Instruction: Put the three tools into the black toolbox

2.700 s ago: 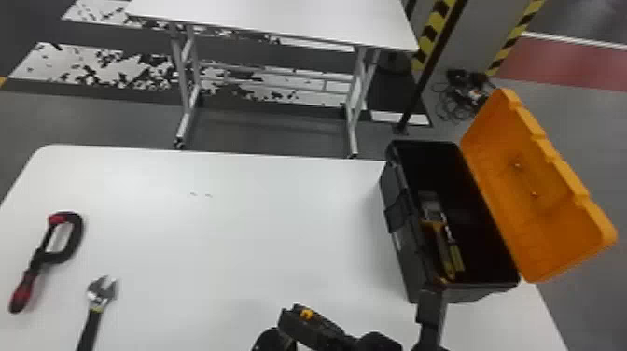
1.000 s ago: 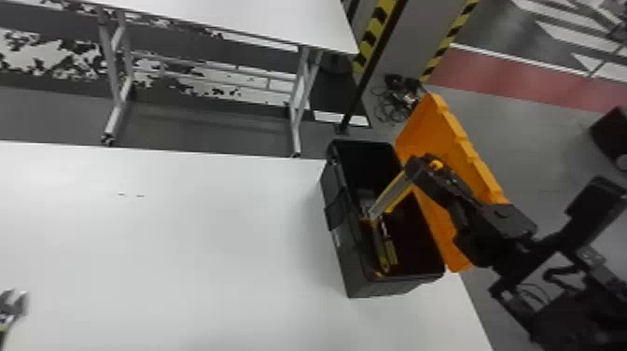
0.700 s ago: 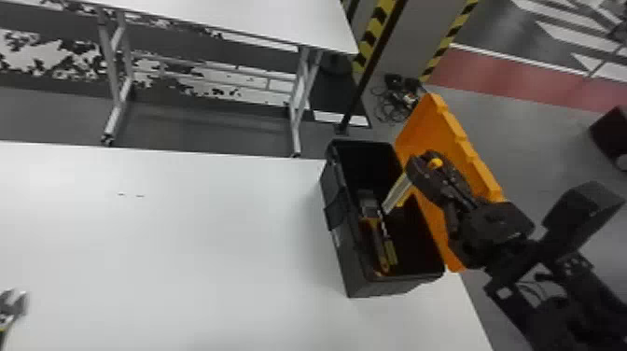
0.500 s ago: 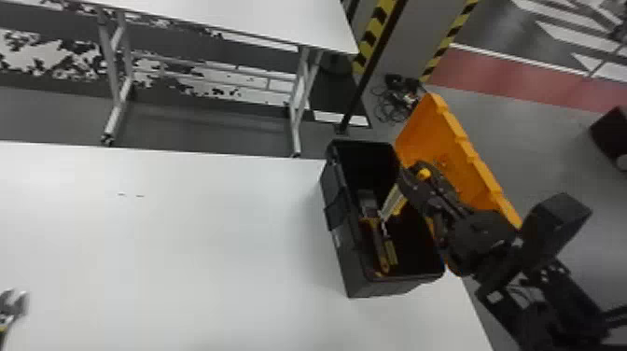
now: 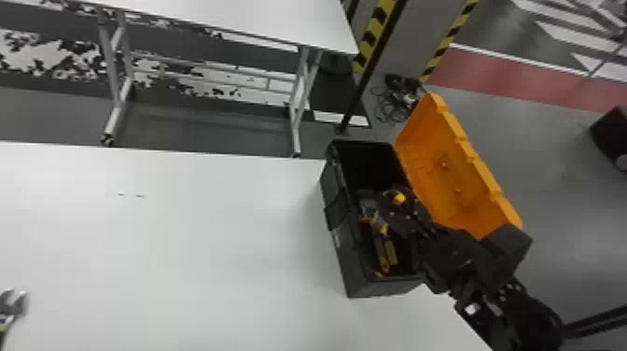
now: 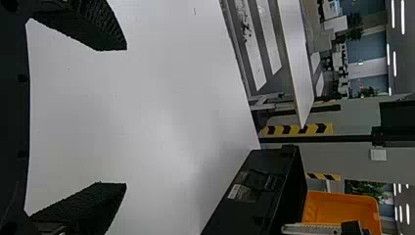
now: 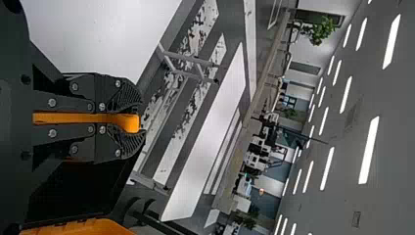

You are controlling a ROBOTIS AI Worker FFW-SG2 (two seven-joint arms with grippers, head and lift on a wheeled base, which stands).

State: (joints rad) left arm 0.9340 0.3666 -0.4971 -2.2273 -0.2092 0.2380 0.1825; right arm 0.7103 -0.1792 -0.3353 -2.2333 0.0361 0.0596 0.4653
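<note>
Toolbox [image 5: 343, 261] sits right at the tabletop's [image 5: 186, 256] far edge, loads of room left of it. Right tool [image 5: 389, 210] is over the box, pinched on an orange handle [image 7: 128, 123]. Head view catches a wrench [image 5: 13, 308] well left; left wrist view, left tool [image 6: 126, 117] wide.

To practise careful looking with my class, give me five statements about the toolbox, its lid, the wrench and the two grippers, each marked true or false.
1. The lid of the black toolbox is open. True.
2. The wrench lies inside the toolbox. False: the wrench lies on the white table.
3. The right gripper holds an orange-handled tool. True.
4. The left gripper is shut. False: the left gripper is open and empty.
5. The lid is blue. False: it is orange.
</note>
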